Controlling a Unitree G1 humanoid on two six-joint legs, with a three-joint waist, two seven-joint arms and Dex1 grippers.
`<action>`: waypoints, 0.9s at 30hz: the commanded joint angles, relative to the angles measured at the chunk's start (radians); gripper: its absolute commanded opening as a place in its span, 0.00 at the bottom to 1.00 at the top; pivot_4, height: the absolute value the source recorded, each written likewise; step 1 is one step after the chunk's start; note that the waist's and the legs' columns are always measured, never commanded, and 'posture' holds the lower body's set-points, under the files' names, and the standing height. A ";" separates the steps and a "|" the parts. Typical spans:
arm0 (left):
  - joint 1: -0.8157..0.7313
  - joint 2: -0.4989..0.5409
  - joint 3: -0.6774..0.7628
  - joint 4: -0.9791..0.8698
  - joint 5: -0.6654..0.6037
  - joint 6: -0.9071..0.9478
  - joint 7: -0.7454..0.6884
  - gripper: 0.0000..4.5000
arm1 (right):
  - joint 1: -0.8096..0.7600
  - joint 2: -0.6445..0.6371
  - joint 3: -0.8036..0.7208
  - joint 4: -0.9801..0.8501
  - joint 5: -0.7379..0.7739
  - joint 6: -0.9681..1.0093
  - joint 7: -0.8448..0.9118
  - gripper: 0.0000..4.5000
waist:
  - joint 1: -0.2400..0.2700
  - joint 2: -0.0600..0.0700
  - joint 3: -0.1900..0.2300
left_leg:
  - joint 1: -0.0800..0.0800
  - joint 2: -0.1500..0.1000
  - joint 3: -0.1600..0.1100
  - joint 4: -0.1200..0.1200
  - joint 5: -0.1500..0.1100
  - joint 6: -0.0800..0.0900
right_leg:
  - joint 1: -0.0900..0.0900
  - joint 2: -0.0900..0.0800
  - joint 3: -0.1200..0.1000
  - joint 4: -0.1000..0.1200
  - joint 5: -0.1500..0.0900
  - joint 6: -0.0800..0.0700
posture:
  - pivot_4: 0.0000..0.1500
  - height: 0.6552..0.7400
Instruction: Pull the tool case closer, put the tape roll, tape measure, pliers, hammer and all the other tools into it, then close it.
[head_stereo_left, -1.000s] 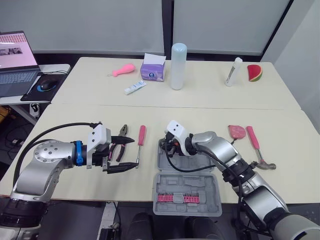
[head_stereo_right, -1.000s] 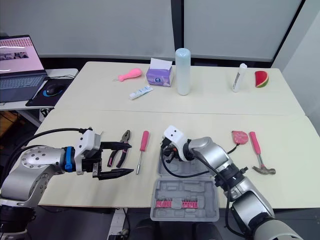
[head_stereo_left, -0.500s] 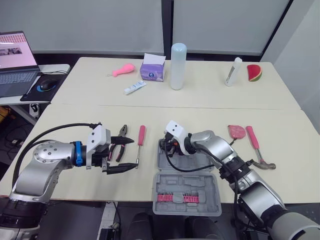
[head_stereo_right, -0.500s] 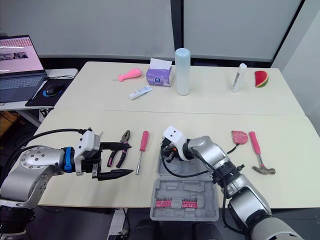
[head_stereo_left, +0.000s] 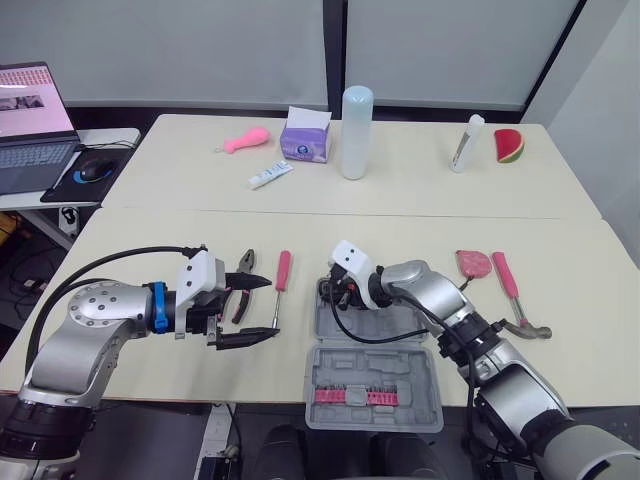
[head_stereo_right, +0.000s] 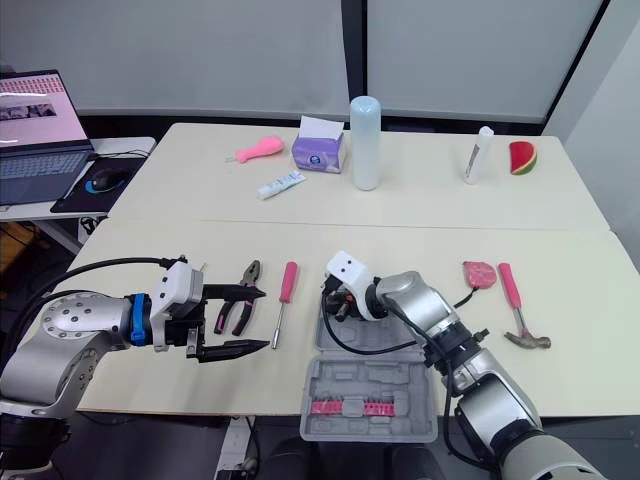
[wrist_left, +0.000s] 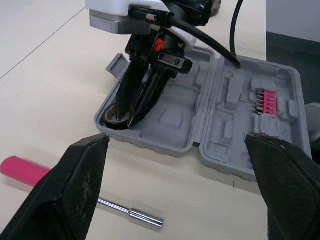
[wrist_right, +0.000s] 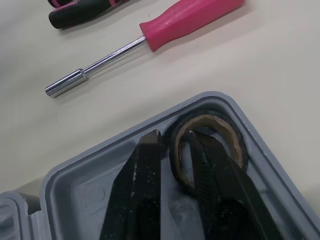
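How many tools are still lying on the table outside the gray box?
4: pliers and screwdriver near the left gripper, tape measure and hammer to the right of the box. Something small could be hidden.

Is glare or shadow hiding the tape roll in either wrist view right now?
Right wrist view: no glare on the tape roll in the tool case corner; the right end effector, slightly open around its wall, covers part. Left wrist view: the roll sits shaded beneath that end effector, partly showing. Glints lie on the screwdriver shaft.
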 joint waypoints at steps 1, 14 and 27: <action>-0.006 0.011 0.019 -0.035 -0.015 0.008 0.003 1.00 | -0.015 -0.024 -0.041 -0.140 0.033 0.043 0.028 0.37 | 0.001 0.000 0.000 | 0.000 0.000 0.000 0.000 0.000 0.000 | 0.000 0.000 0.000 0.000 0.000 0.000 | 1.00 0.53; -0.010 0.007 0.026 0.011 -0.008 -0.013 -0.008 1.00 | 0.108 -0.094 0.018 -0.257 -0.047 -0.206 0.019 0.17 | -0.002 0.000 0.000 | -0.001 0.000 0.000 0.000 0.000 0.000 | 0.000 0.000 0.000 -0.001 0.000 0.000 | 1.00 0.53; -0.007 0.002 0.013 0.025 -0.001 -0.036 -0.011 1.00 | 0.100 -0.020 0.014 -0.068 -0.127 -0.352 -0.038 0.10 | 0.001 0.000 0.000 | -0.001 0.000 0.000 0.000 0.000 0.000 | 0.000 0.000 0.000 -0.001 0.000 0.000 | 1.00 0.53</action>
